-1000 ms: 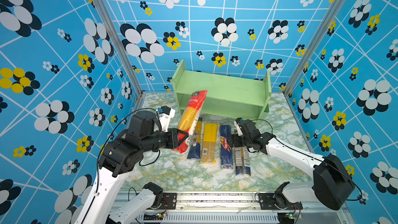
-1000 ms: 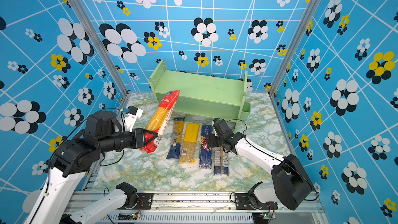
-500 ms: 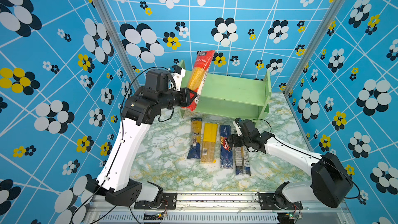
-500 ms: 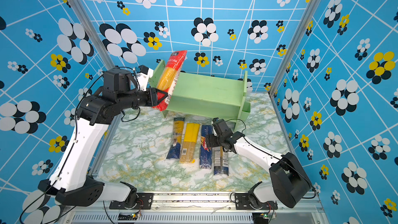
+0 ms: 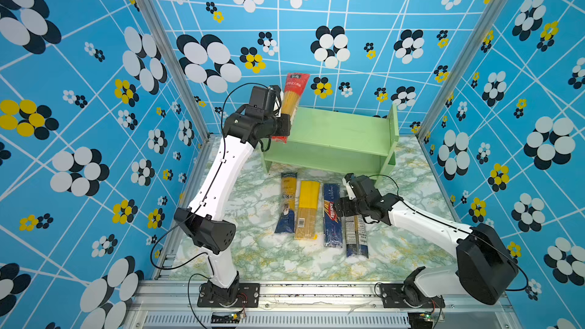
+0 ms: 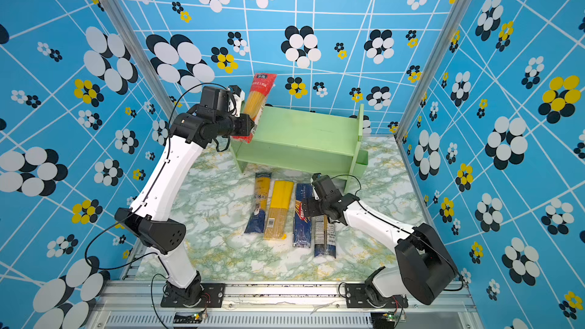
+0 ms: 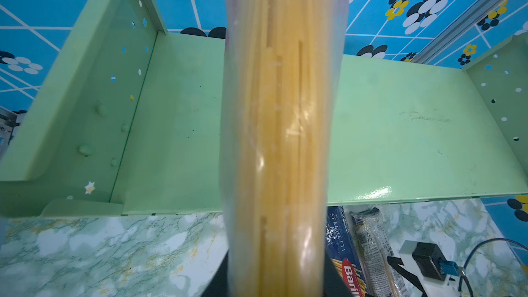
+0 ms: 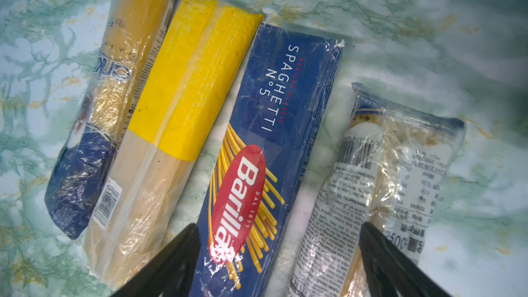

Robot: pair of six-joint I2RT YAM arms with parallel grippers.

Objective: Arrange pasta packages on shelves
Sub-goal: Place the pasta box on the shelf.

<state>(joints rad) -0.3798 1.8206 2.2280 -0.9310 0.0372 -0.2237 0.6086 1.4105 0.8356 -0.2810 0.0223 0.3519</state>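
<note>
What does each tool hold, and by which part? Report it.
Left tool: shut on the red pasta pack, near its lower end. Right tool: open over the Barilla pack, holding nothing.

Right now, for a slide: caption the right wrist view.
Open right gripper over the Barilla pack, lying between a yellow pack and a clear pack.

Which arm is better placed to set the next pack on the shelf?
Left. The left gripper is shut on the red pack, held up at the shelf. The right gripper hangs open over the packs lying on the table, holding nothing.
</note>
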